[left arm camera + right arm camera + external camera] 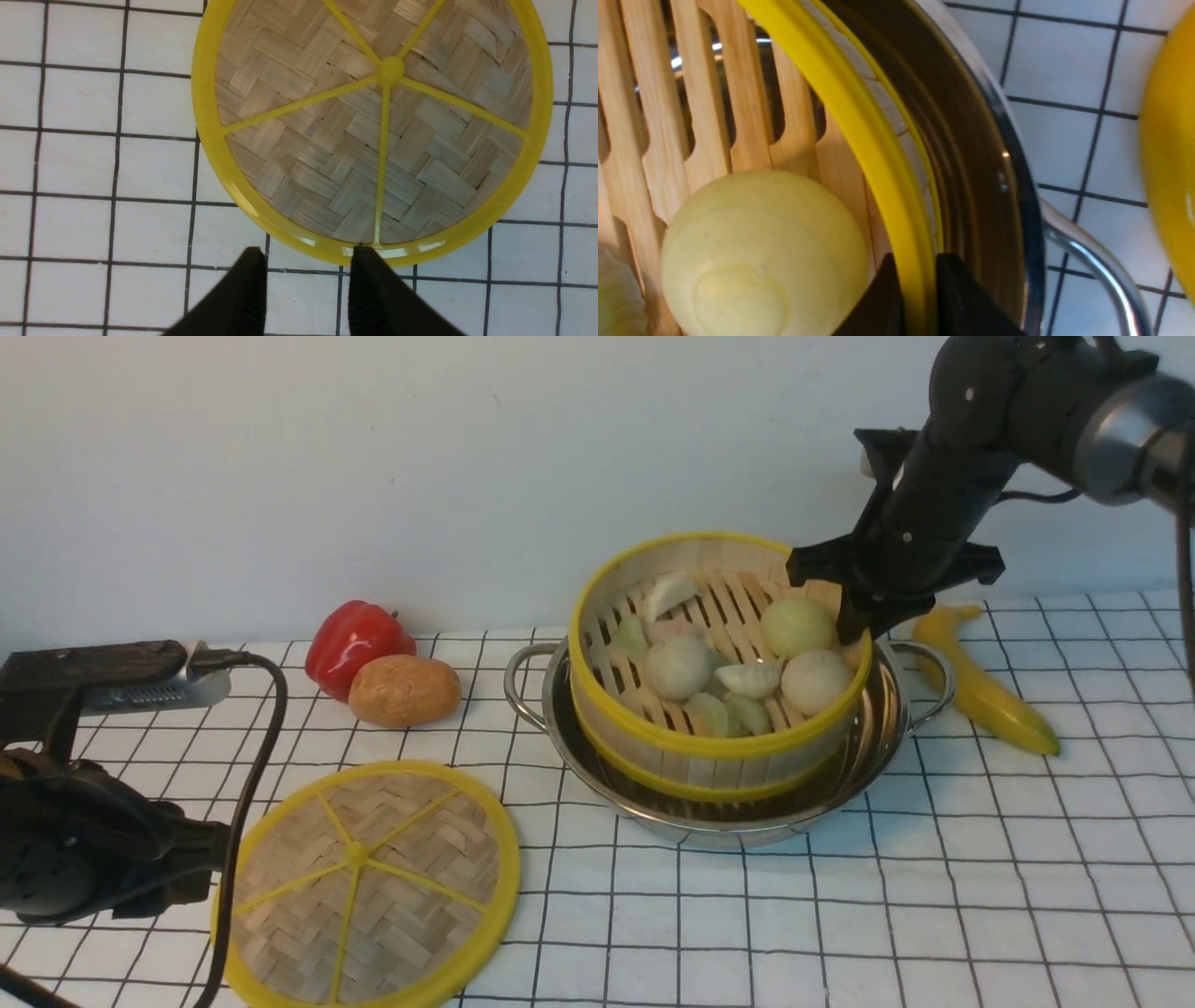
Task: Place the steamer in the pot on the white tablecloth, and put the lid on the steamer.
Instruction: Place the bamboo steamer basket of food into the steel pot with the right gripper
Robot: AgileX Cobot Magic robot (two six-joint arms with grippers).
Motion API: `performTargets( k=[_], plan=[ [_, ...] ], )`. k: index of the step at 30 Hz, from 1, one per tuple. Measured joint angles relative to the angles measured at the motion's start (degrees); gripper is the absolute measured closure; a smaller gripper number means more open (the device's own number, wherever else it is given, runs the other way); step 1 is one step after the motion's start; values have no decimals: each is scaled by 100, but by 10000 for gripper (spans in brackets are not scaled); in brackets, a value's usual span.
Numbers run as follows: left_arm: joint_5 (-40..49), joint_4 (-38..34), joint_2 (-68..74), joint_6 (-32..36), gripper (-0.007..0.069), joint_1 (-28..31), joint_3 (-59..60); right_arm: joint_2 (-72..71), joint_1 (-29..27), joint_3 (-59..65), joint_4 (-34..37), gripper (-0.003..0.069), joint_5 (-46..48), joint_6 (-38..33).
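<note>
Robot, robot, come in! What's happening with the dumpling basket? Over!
Right gripper shut on the steamer rim. Steamer tilted in the pot. Left gripper open beside the lid, lid flat on the white tablecloth. Banana beside pot, not blocking.

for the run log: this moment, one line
right gripper: shut on steamer rim | steamer: tilted in pot | lid: on tablecloth | left gripper: open by lid

Front camera looks forward and down across the white tablecloth (934,896) to a pale wall (280,476). Left wrist camera looks straight down, close over the lid (327,154), shared with the front view's lower left. Right wrist camera sits very near the steamer (705,130) rim and pot (971,163), seen at the front view's centre right.
</note>
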Motion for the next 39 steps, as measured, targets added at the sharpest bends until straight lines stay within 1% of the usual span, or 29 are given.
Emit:
performTargets(
  k=[11, 31, 34, 39],
  plan=[
    [-1, -66, 0, 0, 382, 0, 0, 316, 0, 0, -245, 582, -4, 0],
    [-1, -73, 0, 0, 382, 0, 0, 384, 0, -29, -158, 580, -6, 0],
    [-6, -73, 0, 0, 382, 0, 0, 384, 0, -29, -158, 568, -6, 5],
    [-12, -73, 0, 22, 382, 0, 0, 384, 0, -29, -72, 523, -6, 5]
  ],
)
